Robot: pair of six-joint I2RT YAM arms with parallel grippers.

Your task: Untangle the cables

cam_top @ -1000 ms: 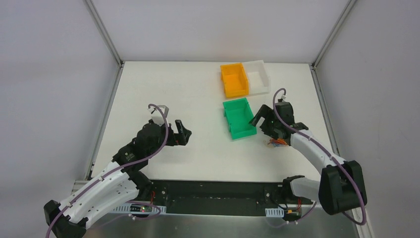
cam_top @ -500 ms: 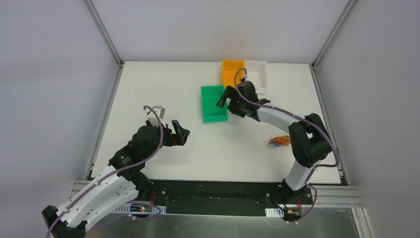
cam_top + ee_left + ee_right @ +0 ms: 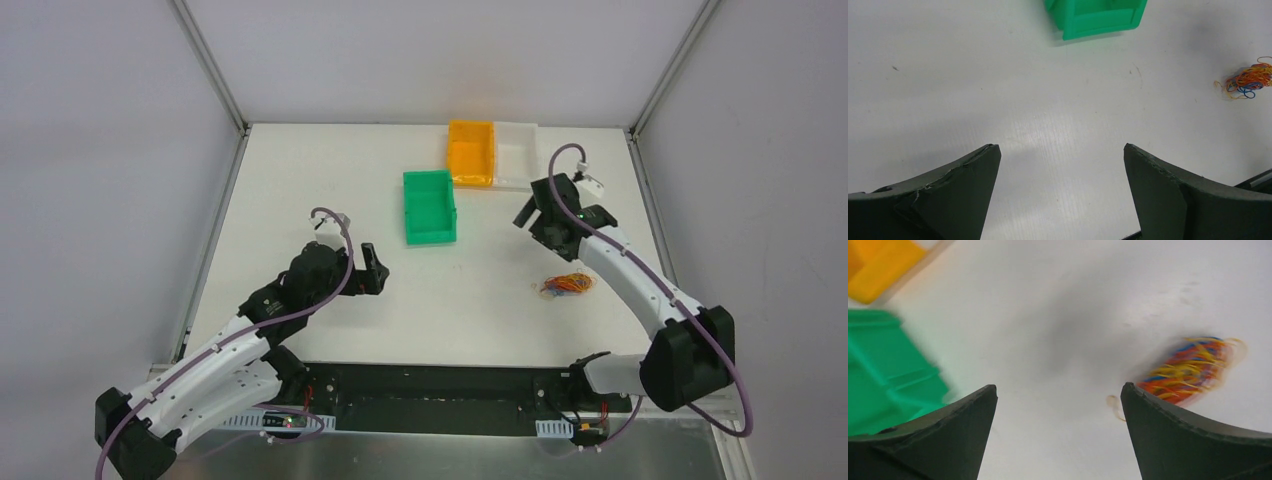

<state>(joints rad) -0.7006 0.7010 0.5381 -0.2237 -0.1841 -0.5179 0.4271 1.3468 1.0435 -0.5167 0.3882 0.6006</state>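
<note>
The cables [image 3: 567, 285] lie in one small tangled heap of orange, red, blue and yellow strands on the white table, right of centre. The heap also shows far right in the left wrist view [image 3: 1249, 80] and, blurred, in the right wrist view [image 3: 1192, 369]. One pale loose loop [image 3: 1114, 404] lies beside it. My right gripper [image 3: 527, 214] is open and empty above the table, up and left of the heap. My left gripper [image 3: 370, 268] is open and empty over bare table far left of the heap.
A green bin [image 3: 430, 206] stands mid-table, also in the left wrist view [image 3: 1095, 16] and the right wrist view [image 3: 883, 370]. An orange bin [image 3: 470, 152] and a white bin [image 3: 518, 152] stand side by side at the back.
The right arm swung from beside the green and orange bins back to the right, toward the heap. The green bin now stands left of where it first stood. The left gripper shifted slightly.
</note>
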